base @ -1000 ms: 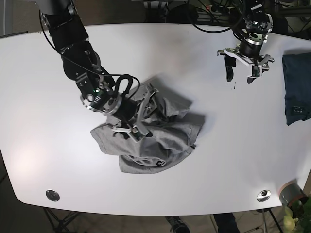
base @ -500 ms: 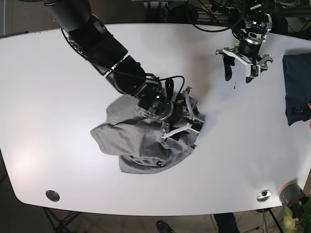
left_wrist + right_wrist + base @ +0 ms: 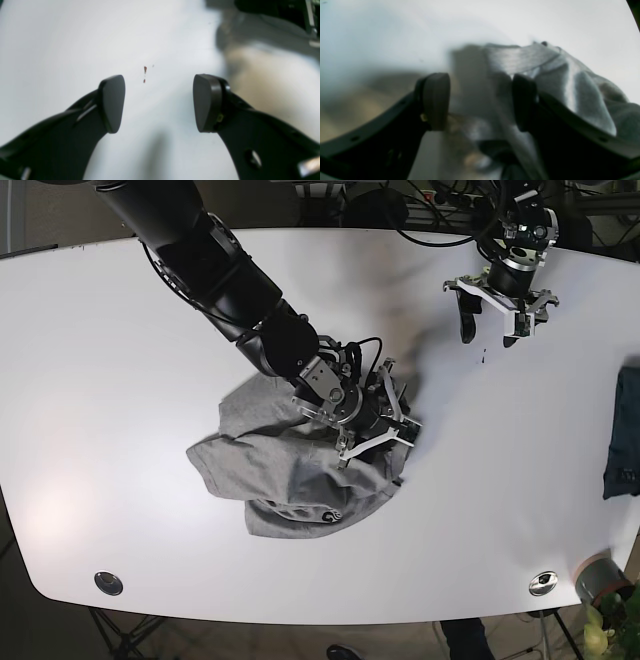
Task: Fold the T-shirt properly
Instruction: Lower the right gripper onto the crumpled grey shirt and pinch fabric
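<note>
The base view looks straight down on the whole white table (image 3: 90,380). Each wrist view looks out close between its own fingers: the left at bare tabletop, the right at the grey T-shirt (image 3: 570,82), lower centre in base.

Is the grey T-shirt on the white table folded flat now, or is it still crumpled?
Crumpled. The grey cotton T-shirt lies in an uneven, creased heap on the white table, with no straight folded edges.
</note>
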Robot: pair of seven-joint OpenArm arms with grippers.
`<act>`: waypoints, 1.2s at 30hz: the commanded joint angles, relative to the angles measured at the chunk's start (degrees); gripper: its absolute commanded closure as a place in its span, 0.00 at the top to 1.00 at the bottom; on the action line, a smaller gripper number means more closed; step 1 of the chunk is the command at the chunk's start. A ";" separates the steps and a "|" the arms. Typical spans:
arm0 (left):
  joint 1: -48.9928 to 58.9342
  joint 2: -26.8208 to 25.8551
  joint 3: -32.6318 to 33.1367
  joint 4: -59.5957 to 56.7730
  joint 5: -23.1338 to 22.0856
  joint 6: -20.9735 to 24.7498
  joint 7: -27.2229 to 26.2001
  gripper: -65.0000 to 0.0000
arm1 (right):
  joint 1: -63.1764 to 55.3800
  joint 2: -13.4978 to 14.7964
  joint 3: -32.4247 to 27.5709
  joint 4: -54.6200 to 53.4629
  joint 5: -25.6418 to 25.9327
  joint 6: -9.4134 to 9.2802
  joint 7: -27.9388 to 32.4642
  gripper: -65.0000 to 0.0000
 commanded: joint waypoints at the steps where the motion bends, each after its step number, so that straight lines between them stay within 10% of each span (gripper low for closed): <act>1: 0.12 -0.39 -0.12 0.16 -0.84 -0.17 -1.15 0.61 | 2.62 -0.88 0.33 -1.32 0.01 -2.42 2.43 0.57; 8: 0.12 -0.39 -0.03 0.16 -0.84 -0.17 -1.15 0.61 | 3.94 -0.44 0.33 -3.43 0.01 -7.87 7.18 0.57; 17: 0.12 -0.39 -0.03 0.25 -0.84 -0.17 -1.15 0.61 | 4.12 0.44 0.33 -5.81 -0.08 -10.33 7.62 0.56; 32: -1.11 -0.48 -0.03 0.43 -0.84 -0.17 -1.15 0.61 | 2.97 0.71 0.33 -4.93 0.01 -14.20 9.81 0.02; 36: -1.20 -0.48 -0.03 0.52 -0.84 -0.17 -1.15 0.61 | 2.62 1.15 0.59 1.40 0.54 -14.20 5.24 0.03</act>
